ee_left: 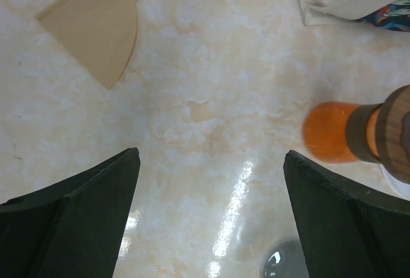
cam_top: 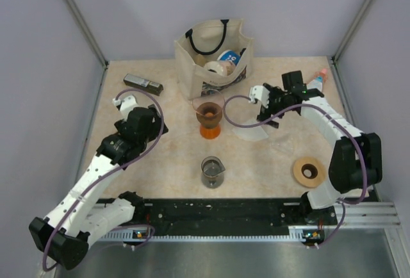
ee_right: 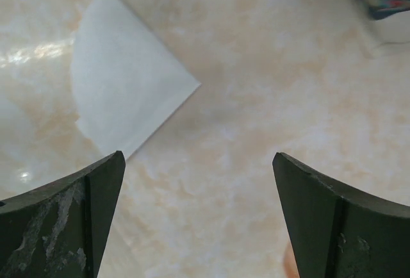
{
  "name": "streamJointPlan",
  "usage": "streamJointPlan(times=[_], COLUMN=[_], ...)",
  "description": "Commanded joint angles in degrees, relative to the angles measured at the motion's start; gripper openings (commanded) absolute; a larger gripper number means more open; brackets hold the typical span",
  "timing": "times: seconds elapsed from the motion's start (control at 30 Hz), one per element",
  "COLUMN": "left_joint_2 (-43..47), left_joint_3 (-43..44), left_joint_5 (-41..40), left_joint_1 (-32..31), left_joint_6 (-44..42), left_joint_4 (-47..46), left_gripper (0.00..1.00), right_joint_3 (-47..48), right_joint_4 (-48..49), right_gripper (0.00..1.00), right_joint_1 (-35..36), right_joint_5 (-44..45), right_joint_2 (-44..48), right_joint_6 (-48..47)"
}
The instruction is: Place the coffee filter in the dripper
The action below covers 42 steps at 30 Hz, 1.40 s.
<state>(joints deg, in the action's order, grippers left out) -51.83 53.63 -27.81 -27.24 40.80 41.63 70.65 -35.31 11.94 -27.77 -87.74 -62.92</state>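
The coffee filter (cam_top: 254,132) lies flat on the table, a white fan shape, right of the dripper. In the right wrist view it (ee_right: 125,95) lies ahead and left of my fingers. The dripper (cam_top: 209,112), a pinkish-brown cone, sits on an orange stand (cam_top: 209,130) in front of the bag. My right gripper (cam_top: 274,113) is open and empty just above the filter's far right edge; in its own view (ee_right: 198,214) only bare table lies between the fingers. My left gripper (cam_top: 147,123) is open and empty left of the dripper, over bare table (ee_left: 211,214).
A canvas tote bag (cam_top: 214,57) stands at the back. A glass beaker (cam_top: 212,171) stands in front of the dripper. A tan flat ring (cam_top: 307,171) lies front right. A dark bar (cam_top: 143,84) lies back left. A tan fan-shaped paper (ee_left: 96,25) lies ahead of my left gripper.
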Motion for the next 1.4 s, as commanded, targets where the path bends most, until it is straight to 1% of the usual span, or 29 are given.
streamJointPlan(times=[0.0,0.1,0.23,0.3,0.37,0.47,0.57,0.87,0.97,1.07,1.17,1.27,1.37], left_joint_2=[1.6,1.2,1.3,1.7,2.3,3.3,3.1,2.4,2.4,2.4,2.3,1.8,1.3], left_joint_3=[-2.9,-2.7,-2.4,-2.3,-2.6,-3.3,-3.5,-3.1,-3.2,-3.1,-2.7,-2.6,-2.6], left_joint_5=[-5.1,-5.6,-6.4,-6.7,-6.9,-7.3,-6.6,-6.1,-6.2,-6.2,-6.4,-6.3,-6.2], left_joint_1=[0.1,0.2,0.2,0.2,0.2,0.2,0.1,0.2,0.2,0.2,0.1,0.1,0.2], left_joint_6=[4.9,5.0,4.6,4.2,4.2,4.1,3.3,2.9,2.9,2.4,2.4,2.2,2.1], left_joint_4=[-2.5,-3.0,-3.1,-3.0,-3.0,-3.6,-4.3,-4.6,-4.8,-5.2,-4.8,-4.5,-4.8], left_gripper=[0.99,0.99,0.99,0.99,0.99,0.99,0.99,0.99,0.99,0.99,0.99,0.99,0.99], right_joint_3=[-6.8,-11.2,-14.1,-15.7,-17.6,-21.2,-22.2,-20.9,-21.4,-22.8,-22.9,-24.6,-25.2], right_joint_4=[5.1,12.3,18.7,19.9,19.8,23.5,21.9,17.2,17.6,21.0,21.7,23.1,24.3], right_gripper=[0.99,0.99,0.99,0.99,0.99,0.99,0.99,0.99,0.99,0.98,0.98,0.98,0.97], right_joint_1=[4.9,8.4,8.5,8.7,8.9,9.0,9.1,9.0,9.0,9.0,9.0,9.1,9.0], right_joint_5=[3.8,9.0,8.3,8.2,8.0,7.7,6.0,0.5,-1.6,0.2,2.5,2.5,2.9], right_joint_2=[-1.4,-3.4,-3.6,-3.4,-3.2,-2.3,-1.4,1.3,2.0,0.2,-1.7,-1.8,-2.0], right_joint_6=[-1.2,-0.1,4.0,3.9,1.5,-0.2,-3.4,-3.7,-3.5,-3.4,-3.5,-6.0,-6.3])
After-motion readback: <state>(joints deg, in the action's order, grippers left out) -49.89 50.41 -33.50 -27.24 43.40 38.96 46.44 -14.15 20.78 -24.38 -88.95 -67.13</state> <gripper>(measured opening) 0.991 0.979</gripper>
